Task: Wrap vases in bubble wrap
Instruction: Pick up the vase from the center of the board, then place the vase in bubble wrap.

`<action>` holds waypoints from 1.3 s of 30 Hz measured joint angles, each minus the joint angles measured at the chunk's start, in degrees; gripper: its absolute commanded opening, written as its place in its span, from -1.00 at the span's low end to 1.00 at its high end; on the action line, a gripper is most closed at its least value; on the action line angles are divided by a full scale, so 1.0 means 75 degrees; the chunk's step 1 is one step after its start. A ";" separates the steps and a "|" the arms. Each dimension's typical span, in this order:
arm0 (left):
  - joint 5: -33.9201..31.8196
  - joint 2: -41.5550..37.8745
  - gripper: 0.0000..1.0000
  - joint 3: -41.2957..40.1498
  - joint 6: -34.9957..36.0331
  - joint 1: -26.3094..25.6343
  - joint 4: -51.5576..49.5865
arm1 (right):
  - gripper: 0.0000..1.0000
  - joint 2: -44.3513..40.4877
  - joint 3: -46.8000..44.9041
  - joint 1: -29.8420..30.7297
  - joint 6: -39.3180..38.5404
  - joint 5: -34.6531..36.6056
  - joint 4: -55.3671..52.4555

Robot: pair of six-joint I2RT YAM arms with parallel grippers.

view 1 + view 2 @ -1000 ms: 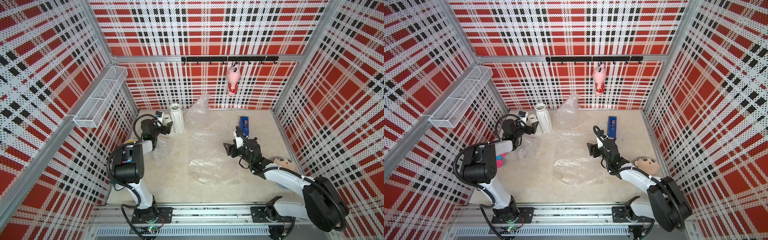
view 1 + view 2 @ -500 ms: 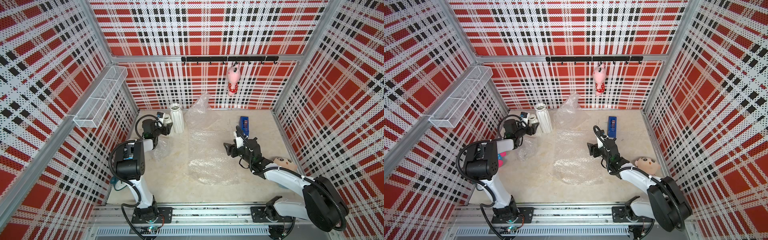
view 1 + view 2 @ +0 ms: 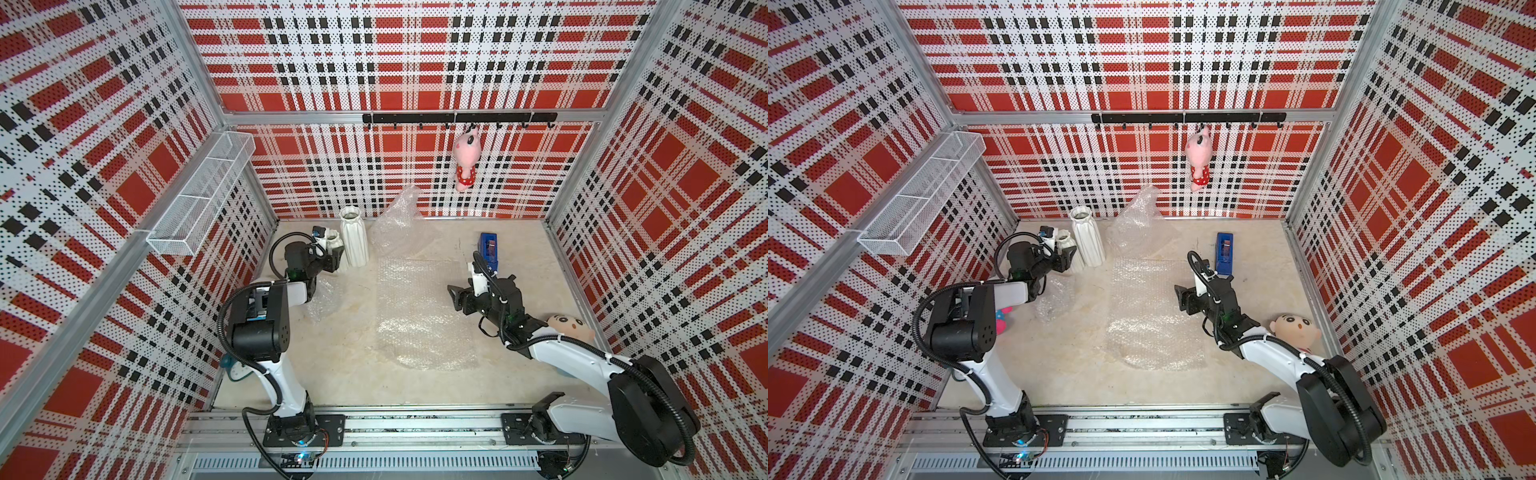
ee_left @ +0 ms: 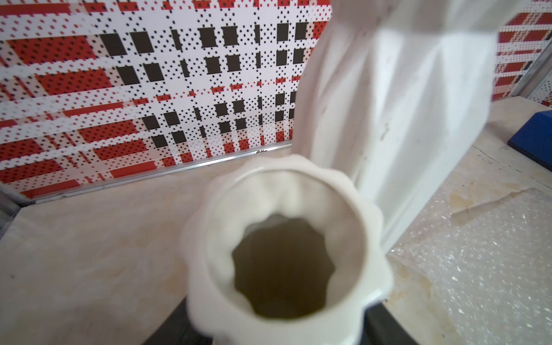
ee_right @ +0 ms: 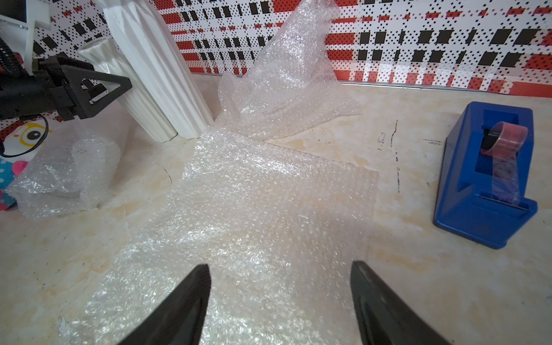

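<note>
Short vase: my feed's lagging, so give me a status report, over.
Left gripper astride short vase, grip unconfirmed. Right gripper open, empty, above flat bubble wrap. Tall vase close beside short one.

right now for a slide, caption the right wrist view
Open right gripper over a flat bubble wrap sheet, tall white vase and blue tape dispenser beyond.

Matt ceramic: short vase (image 4: 283,191); clear crinkly plastic: bubble wrap (image 5: 263,203); smooth blue plastic: tape dispenser (image 5: 478,209).

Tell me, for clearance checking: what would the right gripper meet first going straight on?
Probably the flat translucent bubble wrap sheet, which the right gripper seems tilted down toward; depth is unclear.
</note>
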 measured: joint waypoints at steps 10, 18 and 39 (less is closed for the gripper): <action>-0.1886 -0.1708 0.03 -0.1498 -0.1049 -0.0458 0.0539 | 0.55 -0.0015 0.0003 0.0058 -0.0003 -0.0003 0.0003; -0.3870 -0.3789 0.03 -0.2159 -0.1489 -0.1851 0.0449 | 0.58 -0.0015 0.0003 0.0318 -0.0280 -0.0026 0.0117; -0.5957 -0.4709 0.04 -0.1737 -0.3453 -0.7452 -0.1046 | 0.66 -0.0338 -0.0554 0.1903 -0.3013 -0.0659 0.1961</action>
